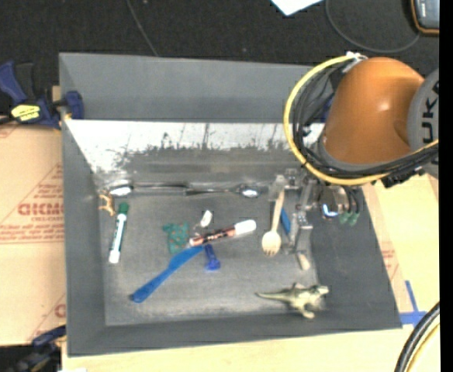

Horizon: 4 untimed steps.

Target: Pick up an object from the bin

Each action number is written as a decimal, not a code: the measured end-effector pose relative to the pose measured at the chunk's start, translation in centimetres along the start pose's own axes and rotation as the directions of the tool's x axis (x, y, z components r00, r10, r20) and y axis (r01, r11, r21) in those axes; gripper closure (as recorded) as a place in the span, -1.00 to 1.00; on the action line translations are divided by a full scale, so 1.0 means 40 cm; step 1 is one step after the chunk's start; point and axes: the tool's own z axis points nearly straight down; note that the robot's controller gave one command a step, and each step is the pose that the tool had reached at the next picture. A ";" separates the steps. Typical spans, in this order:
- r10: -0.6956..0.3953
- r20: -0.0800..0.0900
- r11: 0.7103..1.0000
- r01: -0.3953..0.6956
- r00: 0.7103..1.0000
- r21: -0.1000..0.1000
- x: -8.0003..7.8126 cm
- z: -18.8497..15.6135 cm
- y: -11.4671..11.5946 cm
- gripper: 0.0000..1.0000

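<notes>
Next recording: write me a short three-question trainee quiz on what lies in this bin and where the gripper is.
1. True or false: the toy dinosaur lies in the lower right part of the bin as the view shows it.
2. The long toothbrush-like tool on the bin floor is: A) red B) blue C) yellow
3. Fill in: the gripper hangs beside the cream spoon-like utensil, on its ___ side in the view.
Key: 1 true; 2 B; 3 right.

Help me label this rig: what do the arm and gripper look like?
A rounded orange cover caps the wrist, looped by yellow and black cables. The dark arm behind bears white letters. The gripper below is slim silver metal.
</notes>
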 end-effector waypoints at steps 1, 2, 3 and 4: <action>-0.001 0.008 1.000 0.001 1.000 0.001 -0.004 -0.011 -0.001 -1.00; 0.101 0.014 0.995 -0.101 0.995 -0.002 -0.122 0.379 0.096 -1.00; -0.093 0.024 0.996 0.093 0.995 0.004 -0.159 0.180 0.134 -1.00; 0.099 0.010 0.995 -0.099 0.995 -0.002 -0.127 0.415 0.104 -1.00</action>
